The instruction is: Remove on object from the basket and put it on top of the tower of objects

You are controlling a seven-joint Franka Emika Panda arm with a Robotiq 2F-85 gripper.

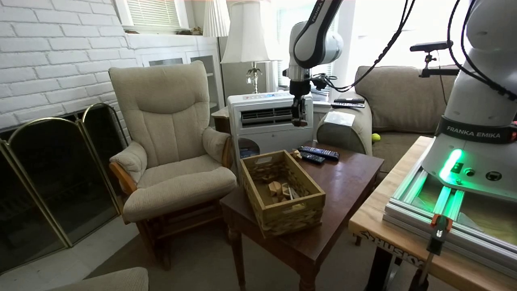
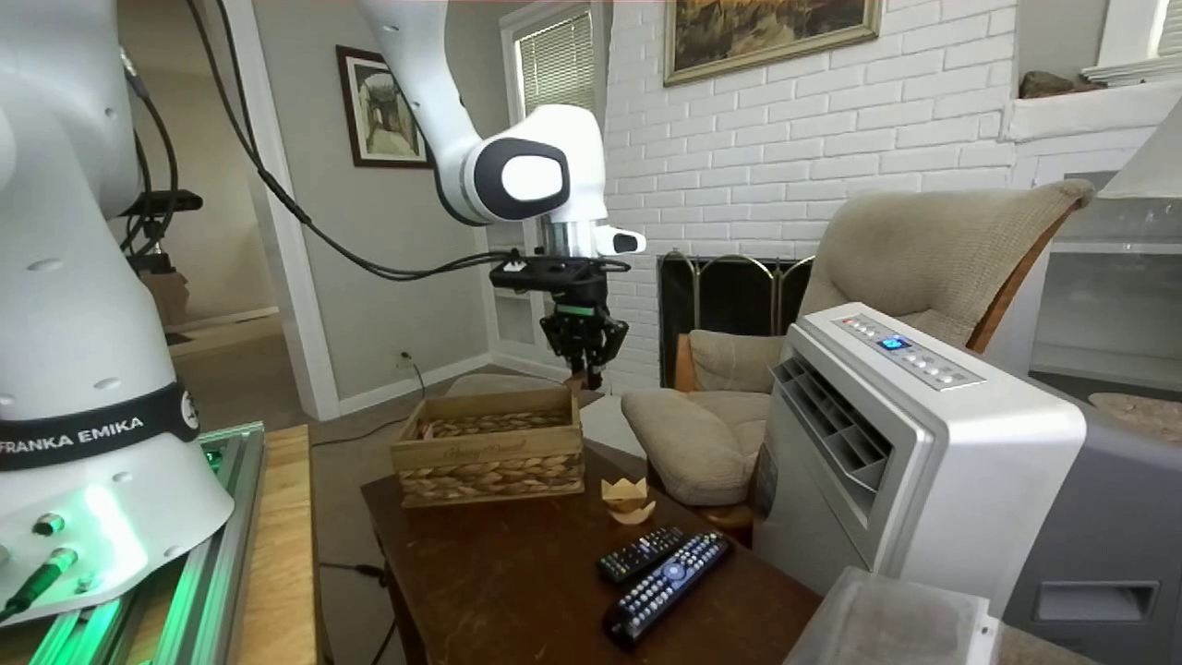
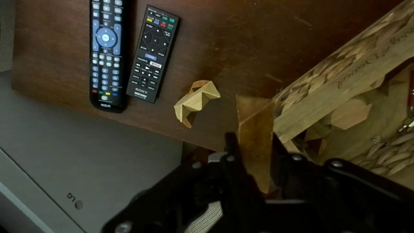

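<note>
The jaws are gripping a wooden block [image 3: 255, 139] above the tabletop [image 2: 517, 591], probably for setting on the small tower [image 3: 195, 102] near the basket [image 2: 489, 450].

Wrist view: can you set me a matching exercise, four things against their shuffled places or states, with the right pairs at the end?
Things
1. Sony remote
2. basket
3. wooden tower
4. brown wooden piece

Places or states
A. contains loose wooden pieces
B. held in the gripper
C. lying beside the RCA remote
D. pale, zigzag-edged, on the table

Pairs: 1-C, 2-A, 3-D, 4-B
</note>
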